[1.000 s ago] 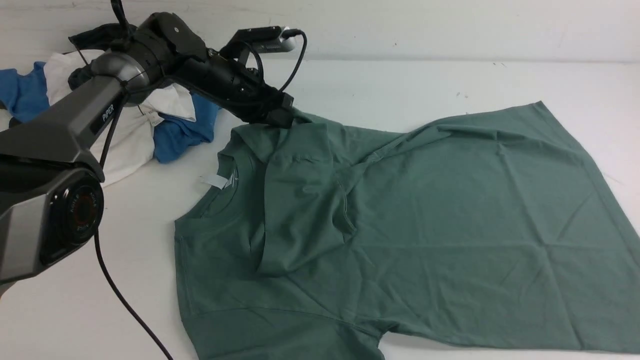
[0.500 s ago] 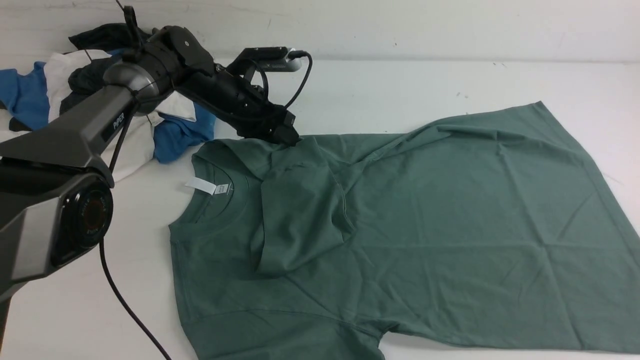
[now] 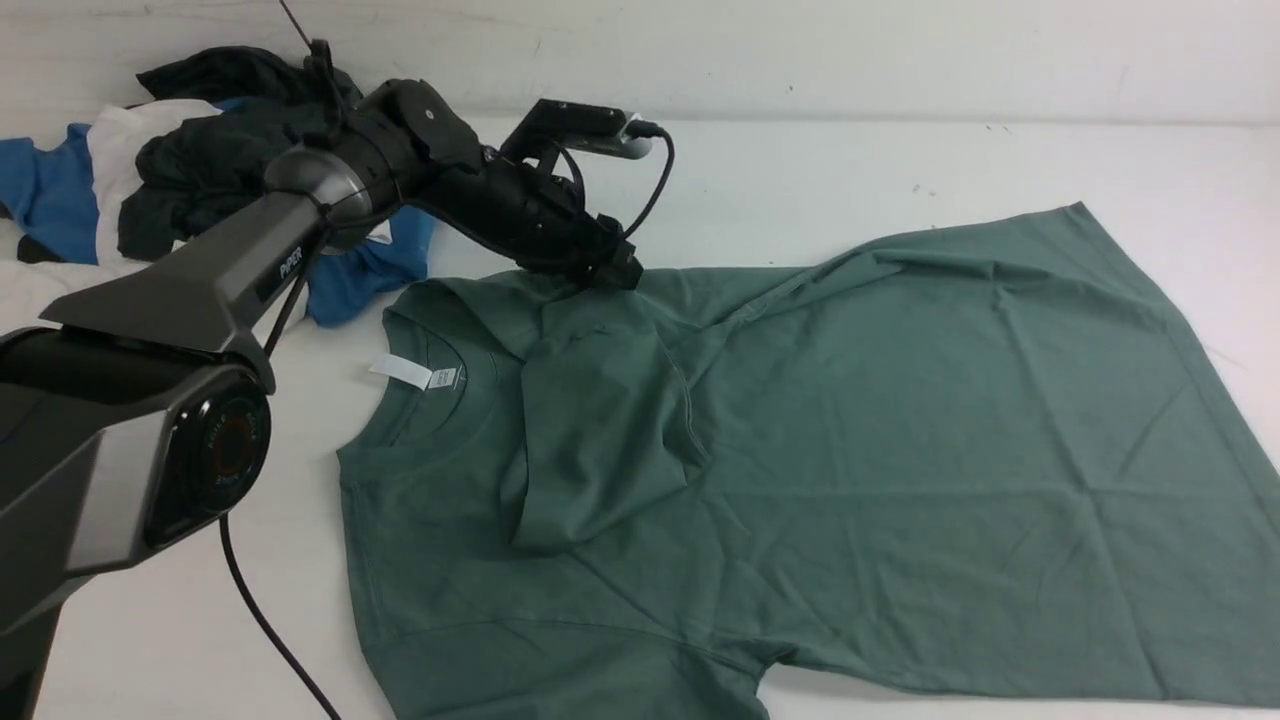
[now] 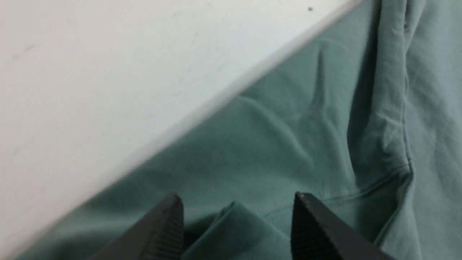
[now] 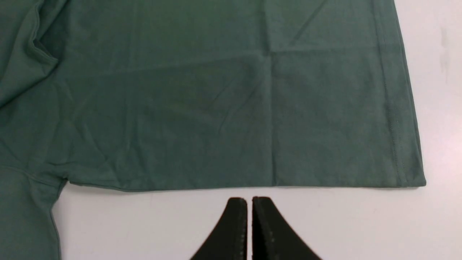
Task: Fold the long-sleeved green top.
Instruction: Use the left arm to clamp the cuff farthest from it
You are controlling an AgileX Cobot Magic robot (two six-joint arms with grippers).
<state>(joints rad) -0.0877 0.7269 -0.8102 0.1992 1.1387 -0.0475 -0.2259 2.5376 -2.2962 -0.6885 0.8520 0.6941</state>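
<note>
The green long-sleeved top (image 3: 850,430) lies spread across the white table, collar to the left with its white neck tag (image 3: 403,371) showing. One sleeve (image 3: 600,430) is folded inward over the chest. My left gripper (image 3: 625,278) rests at the far shoulder edge of the top, open. In the left wrist view a small ridge of the top's cloth (image 4: 288,137) rises between its parted fingers (image 4: 236,196), not pinched. My right gripper (image 5: 249,198) is shut and empty, over bare table just off the top's (image 5: 216,108) straight side edge. It is outside the front view.
A heap of blue, white and black garments (image 3: 200,170) sits at the far left behind my left arm. The left arm's cable (image 3: 260,620) trails over the near left table. A wall runs along the table's back edge.
My left gripper lowered the raised shoulder fold onto the table, opened, and slid right along the far edge. The collar settled flat and further left. The sleeve stays folded in.
</note>
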